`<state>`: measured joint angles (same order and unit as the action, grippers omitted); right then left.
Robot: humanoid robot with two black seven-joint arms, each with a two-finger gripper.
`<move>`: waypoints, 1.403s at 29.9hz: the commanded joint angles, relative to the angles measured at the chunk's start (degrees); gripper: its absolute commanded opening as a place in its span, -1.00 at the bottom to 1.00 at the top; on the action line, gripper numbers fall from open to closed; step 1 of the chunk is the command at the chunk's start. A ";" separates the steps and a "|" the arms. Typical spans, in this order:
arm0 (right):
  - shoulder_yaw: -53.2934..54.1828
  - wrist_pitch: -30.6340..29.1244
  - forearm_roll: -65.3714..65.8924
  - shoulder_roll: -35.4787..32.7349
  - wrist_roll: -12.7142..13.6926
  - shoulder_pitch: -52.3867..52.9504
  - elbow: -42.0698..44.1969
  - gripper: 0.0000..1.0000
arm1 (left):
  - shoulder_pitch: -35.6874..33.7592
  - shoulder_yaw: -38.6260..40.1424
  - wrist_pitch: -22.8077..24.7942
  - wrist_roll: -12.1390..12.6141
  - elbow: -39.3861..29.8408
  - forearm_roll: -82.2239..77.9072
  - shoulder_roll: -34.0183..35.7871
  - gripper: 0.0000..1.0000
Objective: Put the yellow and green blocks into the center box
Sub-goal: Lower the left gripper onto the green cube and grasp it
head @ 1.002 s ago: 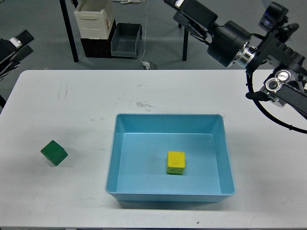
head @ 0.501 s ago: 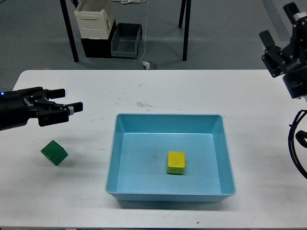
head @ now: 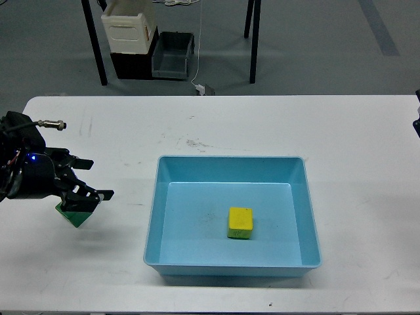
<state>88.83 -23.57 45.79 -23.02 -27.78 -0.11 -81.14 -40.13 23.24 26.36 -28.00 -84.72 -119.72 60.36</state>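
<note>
Now the left pincer (head: 84, 185) is seen spread open directly above the green block (head: 74, 215) near the table's (head: 197, 125) left edge; nothing gripped. Yellow block (head: 240, 223) is seated in the box (head: 157, 197).

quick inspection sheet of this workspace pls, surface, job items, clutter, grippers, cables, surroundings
surface: white table, faint scuff marks near its middle back.
job's things: yellow block lies inside the blue box, on its floor; green block sits on the table left of the box, mostly covered by the gripper.
clutter: nothing seen on the table besides these.
grippers: left gripper is above the green block, jaws spread but not yet on either side of it, not seen closed; right gripper just barely in view at the right edge.
cables: a thin white cord hangs to the floor behind the table.
surroundings: grey floor, stacked bins, black table legs.
</note>
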 commanded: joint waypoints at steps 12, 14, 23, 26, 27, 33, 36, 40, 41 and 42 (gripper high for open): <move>1.96 0.01 0.00 0.08 -0.22 -1.03 0.02 0.99 | -3.47 -8.12 0.88 0.00 11.06 -5.00 -1.73 1.00; 1.96 0.01 0.00 0.08 -0.22 -1.12 0.02 0.99 | -3.47 -8.21 0.71 0.00 12.47 -5.00 -2.35 1.00; 2.05 0.01 0.00 0.08 -0.22 -1.82 0.11 0.99 | -3.64 -10.84 0.71 0.00 12.91 -2.63 -2.88 1.00; 1.96 0.10 0.00 0.17 -0.22 -1.82 0.11 0.99 | -3.90 -10.76 0.71 0.00 12.91 -2.54 -2.97 1.00; 1.96 0.10 0.00 0.17 -0.22 -1.91 0.11 0.99 | -4.08 -10.76 0.71 0.00 13.00 -2.45 -3.06 1.00; 1.96 0.10 0.00 0.25 -0.22 -1.91 0.11 0.99 | -4.61 -10.76 0.71 0.00 13.09 -2.45 -3.67 1.00; 2.05 0.10 0.00 0.17 -0.22 -1.91 0.11 0.99 | -4.52 -10.76 0.71 0.00 13.09 -2.45 -4.20 1.00; 2.05 0.10 0.00 0.17 -0.22 -2.00 0.11 0.99 | -4.52 -10.76 0.71 0.00 13.09 -2.45 -5.08 1.00; 2.05 0.10 0.00 0.17 -0.22 -2.17 0.11 0.99 | -4.52 -10.76 0.71 0.00 13.09 -2.45 -5.17 1.00; 2.05 0.10 0.00 0.25 -0.22 -2.35 0.11 0.99 | -4.61 -10.76 0.71 0.00 13.09 -2.45 -5.34 1.00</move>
<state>90.87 -23.46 45.79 -22.82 -28.01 -2.13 -81.03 -44.71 12.48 27.07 -28.00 -71.62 -122.14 55.43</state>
